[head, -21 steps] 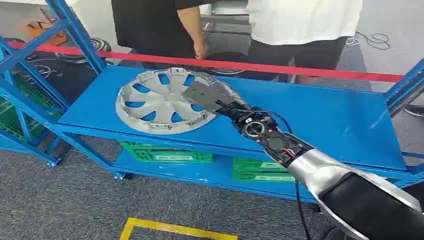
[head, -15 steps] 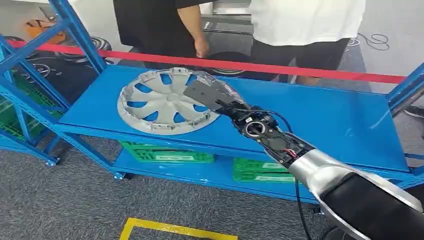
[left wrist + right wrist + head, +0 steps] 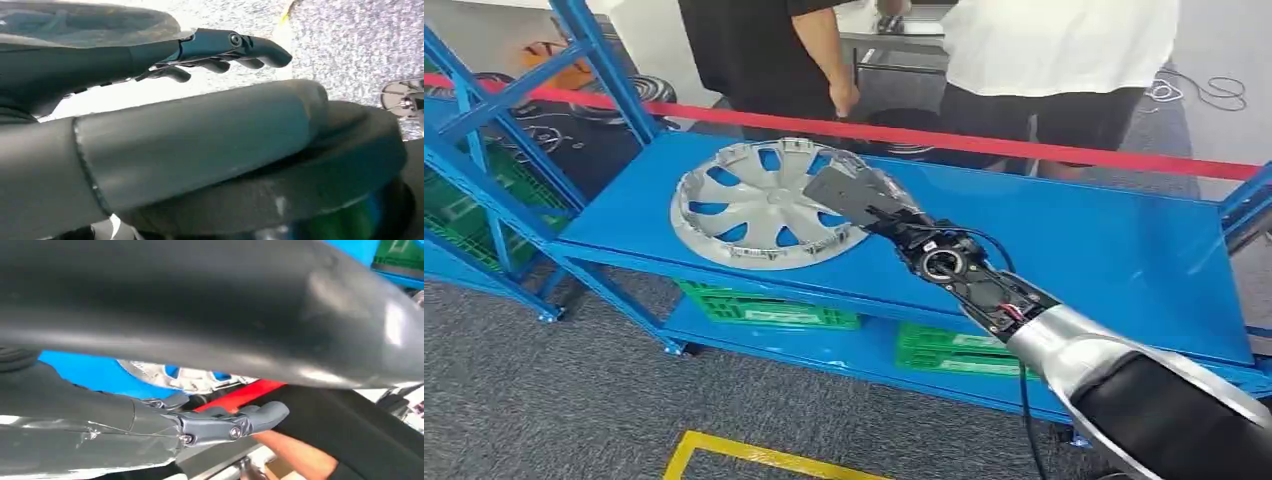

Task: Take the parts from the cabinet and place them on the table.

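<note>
Your right hand [image 3: 856, 192] reaches out over the right rim of the silver hubcap [image 3: 754, 205], which lies flat on the blue shelf [image 3: 1064, 240] of the rack, likely so the fingers can hook that near edge; from the wrist view its fingers look extended, but you cannot tell whether they hold the rim. Your left hand [image 3: 220, 50] hangs over the carpet, fingers apart and holding nothing, kept clear of the reach.

Right hand [image 3: 220, 422] beside silver hubcap [image 3: 190, 376] (blue shelf [image 3: 85, 372] beneath)
</note>
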`<act>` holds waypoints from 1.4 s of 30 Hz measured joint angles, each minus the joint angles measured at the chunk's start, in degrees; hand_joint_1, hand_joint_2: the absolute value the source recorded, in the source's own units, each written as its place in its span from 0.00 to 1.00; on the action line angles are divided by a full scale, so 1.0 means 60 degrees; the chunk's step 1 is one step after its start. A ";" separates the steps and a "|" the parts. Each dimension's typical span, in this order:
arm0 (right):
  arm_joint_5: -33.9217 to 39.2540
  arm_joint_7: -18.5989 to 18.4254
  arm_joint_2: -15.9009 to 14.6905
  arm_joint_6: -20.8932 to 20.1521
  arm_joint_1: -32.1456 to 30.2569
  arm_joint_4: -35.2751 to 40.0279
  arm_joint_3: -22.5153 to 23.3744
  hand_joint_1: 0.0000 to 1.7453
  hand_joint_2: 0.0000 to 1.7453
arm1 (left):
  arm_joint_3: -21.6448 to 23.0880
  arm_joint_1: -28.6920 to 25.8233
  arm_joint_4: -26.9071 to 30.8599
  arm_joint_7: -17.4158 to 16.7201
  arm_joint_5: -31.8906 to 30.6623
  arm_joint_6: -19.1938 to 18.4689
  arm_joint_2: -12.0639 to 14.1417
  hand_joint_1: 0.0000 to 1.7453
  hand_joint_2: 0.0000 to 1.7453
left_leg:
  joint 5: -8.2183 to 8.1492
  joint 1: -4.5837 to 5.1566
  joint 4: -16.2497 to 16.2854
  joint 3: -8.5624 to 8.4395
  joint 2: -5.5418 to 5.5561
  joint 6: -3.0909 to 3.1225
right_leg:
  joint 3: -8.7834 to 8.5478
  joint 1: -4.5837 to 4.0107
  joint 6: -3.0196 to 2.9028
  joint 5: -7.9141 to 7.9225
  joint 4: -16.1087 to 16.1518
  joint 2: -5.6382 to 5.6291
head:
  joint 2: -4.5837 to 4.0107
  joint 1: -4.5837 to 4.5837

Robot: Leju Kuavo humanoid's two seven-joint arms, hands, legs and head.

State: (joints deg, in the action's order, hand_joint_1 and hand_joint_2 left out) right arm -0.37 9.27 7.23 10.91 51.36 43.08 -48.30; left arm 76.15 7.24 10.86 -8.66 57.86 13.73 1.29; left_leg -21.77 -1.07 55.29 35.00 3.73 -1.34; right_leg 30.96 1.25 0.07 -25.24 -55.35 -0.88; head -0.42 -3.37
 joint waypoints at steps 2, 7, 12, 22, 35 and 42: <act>0.0000 0.0000 -0.0004 0.0000 0.0003 0.0015 0.0011 0.00 0.00 | 0.0000 0.0032 0.0000 0.0000 0.0000 0.0004 0.0000 0.00 0.00 | -0.0745 0.0019 0.1257 0.0593 -0.0408 -0.0073 | 0.0019 -0.0027 -0.0083 0.0004 0.0000 0.0135 | 0.0000 -0.0033; 0.0000 -0.0033 -0.0018 0.0004 -0.0063 0.0015 0.0011 0.00 0.00 | 0.0000 0.0038 0.0000 0.0000 0.0000 0.0007 0.0037 0.00 0.00 | -0.0857 0.0026 0.2214 0.0981 -0.0534 -0.0067 | 0.0026 -0.0105 -0.0114 -0.0036 -0.0003 0.0611 | 0.0000 -0.0033; -0.0029 0.0044 -0.0029 0.0018 -0.0057 0.0015 0.0044 0.00 0.00 | 0.0004 0.0061 0.0000 0.0000 0.0011 0.0018 0.0055 0.00 0.00 | -0.0180 0.0199 -0.0052 -0.0169 -0.1103 0.0193 | -0.0057 -0.0221 0.0063 -0.0146 -0.0006 0.0961 | 0.0000 -0.0015; -0.0193 0.0084 -0.0069 -0.0047 -0.0184 -0.0106 0.0084 0.00 0.00 | 0.0015 0.0067 0.0000 0.0007 0.0033 0.0073 0.0047 0.00 0.00 | -0.0149 0.0118 -0.0148 -0.0264 -0.0358 0.0439 | 0.1230 -0.0125 0.0300 -0.1005 -0.2539 0.0183 | 0.0000 0.0007; -0.0828 -0.1196 -0.0069 0.0234 -0.0156 -0.0561 0.0113 0.00 1.00 | 0.0215 0.0157 0.0000 0.0011 0.0033 -0.0011 0.0124 0.00 0.00 | -0.0164 0.0160 -0.0153 -0.0293 -0.0233 0.0293 | 0.0210 -0.0187 0.0099 0.0105 -0.0007 0.0041 | 0.0000 0.0004; -0.2975 -0.2885 -0.0397 0.0845 0.0085 -0.1198 -0.0189 0.00 1.00 | 0.0299 0.0156 0.0000 -0.0033 -0.0004 -0.0062 0.0186 0.00 0.00 | -0.0163 0.0147 -0.0162 -0.0290 -0.0235 0.0228 | 0.0211 -0.0205 0.0053 0.0106 -0.0007 0.0041 | 0.0000 0.0007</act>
State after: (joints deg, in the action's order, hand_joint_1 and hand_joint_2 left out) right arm -18.22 -8.04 4.85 15.98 51.87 35.89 -49.44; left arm 77.94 8.18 10.86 -8.85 57.83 13.36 2.40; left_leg -22.74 -0.19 54.32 33.25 2.32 0.03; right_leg 32.23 0.02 0.40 -24.60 -55.40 -0.64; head -0.42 -3.32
